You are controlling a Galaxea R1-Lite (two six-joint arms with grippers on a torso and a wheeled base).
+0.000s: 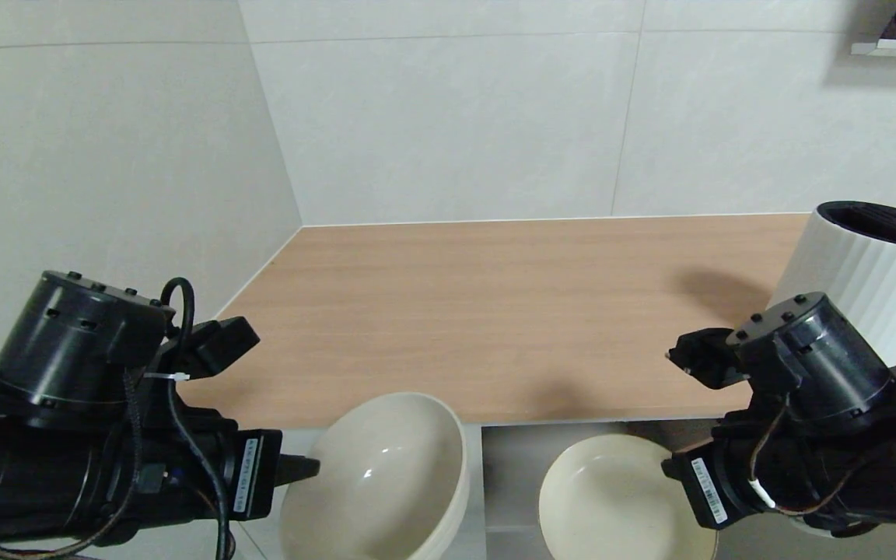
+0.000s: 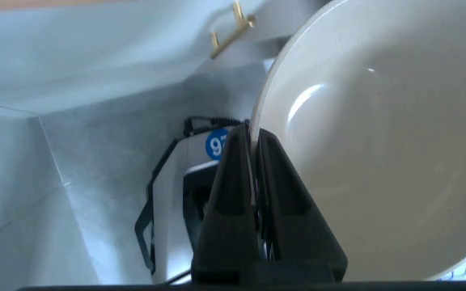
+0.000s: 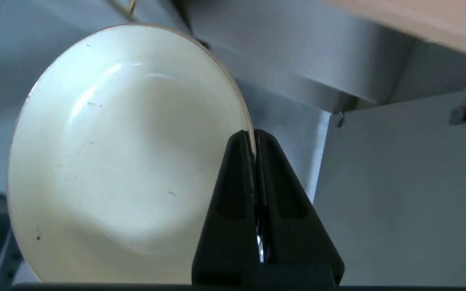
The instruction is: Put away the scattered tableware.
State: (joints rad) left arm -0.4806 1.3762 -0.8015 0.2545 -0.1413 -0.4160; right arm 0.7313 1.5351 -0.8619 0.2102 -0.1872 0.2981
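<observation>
deep bowl: you have a cream, glossy ceramic bowl point(image 1: 386, 474) tipped up on its side, hollow turned toward the head camera, in the air just off the front edge of the wooden counter point(image 1: 510, 311).
bowl grip: your left gripper point(image 2: 253, 145) pinches its rim.
shallow plate: a cream, round ceramic plate point(image 1: 611, 498), tilted, faintly speckled, near the bowl's right, apart from it.
plate grip: your right gripper point(image 3: 255, 145) clamps its rim.
</observation>
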